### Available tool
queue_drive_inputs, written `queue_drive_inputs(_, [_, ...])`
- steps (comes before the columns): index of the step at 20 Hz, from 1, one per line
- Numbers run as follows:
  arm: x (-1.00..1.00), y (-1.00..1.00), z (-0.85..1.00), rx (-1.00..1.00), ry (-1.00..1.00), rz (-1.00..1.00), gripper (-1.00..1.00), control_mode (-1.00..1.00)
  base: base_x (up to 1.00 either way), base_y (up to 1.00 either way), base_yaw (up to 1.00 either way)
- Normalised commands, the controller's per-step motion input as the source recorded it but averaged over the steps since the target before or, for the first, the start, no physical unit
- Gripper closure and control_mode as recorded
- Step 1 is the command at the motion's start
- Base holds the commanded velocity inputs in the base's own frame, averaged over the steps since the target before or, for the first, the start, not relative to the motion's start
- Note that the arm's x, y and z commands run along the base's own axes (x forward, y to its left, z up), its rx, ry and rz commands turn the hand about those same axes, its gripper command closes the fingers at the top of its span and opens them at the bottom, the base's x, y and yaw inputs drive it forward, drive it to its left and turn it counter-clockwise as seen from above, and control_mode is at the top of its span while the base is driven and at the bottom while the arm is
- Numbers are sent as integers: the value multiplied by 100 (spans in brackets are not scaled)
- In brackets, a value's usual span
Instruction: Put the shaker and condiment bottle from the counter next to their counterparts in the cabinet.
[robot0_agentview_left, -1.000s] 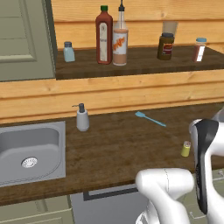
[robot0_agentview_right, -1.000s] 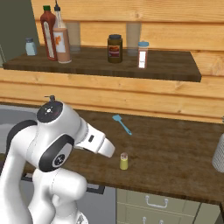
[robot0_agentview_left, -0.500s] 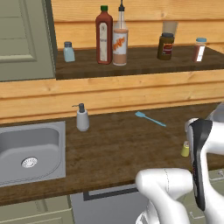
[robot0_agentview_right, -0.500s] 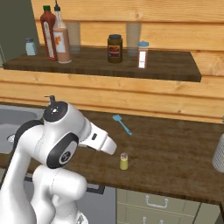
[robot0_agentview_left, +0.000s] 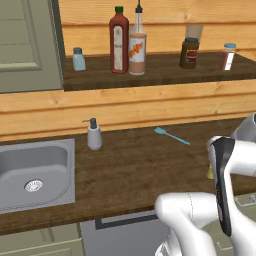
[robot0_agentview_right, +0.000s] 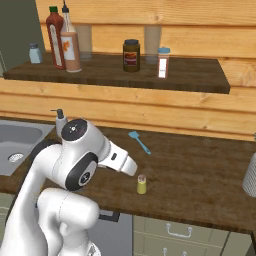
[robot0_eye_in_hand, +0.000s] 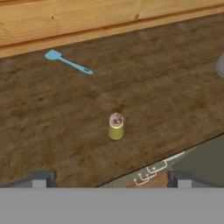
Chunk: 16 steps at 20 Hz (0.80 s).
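Yellow-green shaker (robot0_eye_in_hand: 116, 126): we see it upright on the dark wood worktop (robot0_eye_in_hand: 166, 83), nr the front edge, untouched; also in right base view (robot0_agentview_right: 142, 184), just beyond the arm.
Fingers (robot0_eye_in_hand: 111, 179): two dark tips at bottom of hand view, set wide apart, nothing betw. them; shaker sits above the gap, well clear of both.
Peach bottle (robot0_agentview_left: 137, 46): already on the cabinet shelf (robot0_agentview_left: 165, 72), touching or just beside the dark red bottle (robot0_agentview_left: 118, 40); we can't tell which.
Blue shaker (robot0_agentview_left: 78, 59): on shelf, left of the red bottle, nr the grey-green door (robot0_agentview_left: 27, 45).
Other shelf items: dark jar (robot0_agentview_left: 189, 52) and red-and-white blue-capped shaker (robot0_agentview_left: 227, 56), to the right, apart from the bottles.
Blue spatula (robot0_eye_in_hand: 68, 62): flat on worktop nr the plank wall, well apart from yellow-green shaker.
Soap pump (robot0_agentview_left: 93, 134): on worktop beside the sink (robot0_agentview_left: 35, 170).
Arm: white, bent low over the worktop's front edge in both base views.
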Motion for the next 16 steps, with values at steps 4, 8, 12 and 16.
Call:
queue_drive_inputs(4, [23,-10,-29,0,-2,0,-100,-100,0,0,0])
queue_drive_inputs(8, [24,-10,-29,0,-1,0,-100,-100,0,0,0])
queue_drive_inputs(12, [22,-9,-29,0,-1,0,-100,-100,0,0,0])
queue_drive_inputs(16, [19,-9,-31,0,0,0,-100,-100,0,0,0])
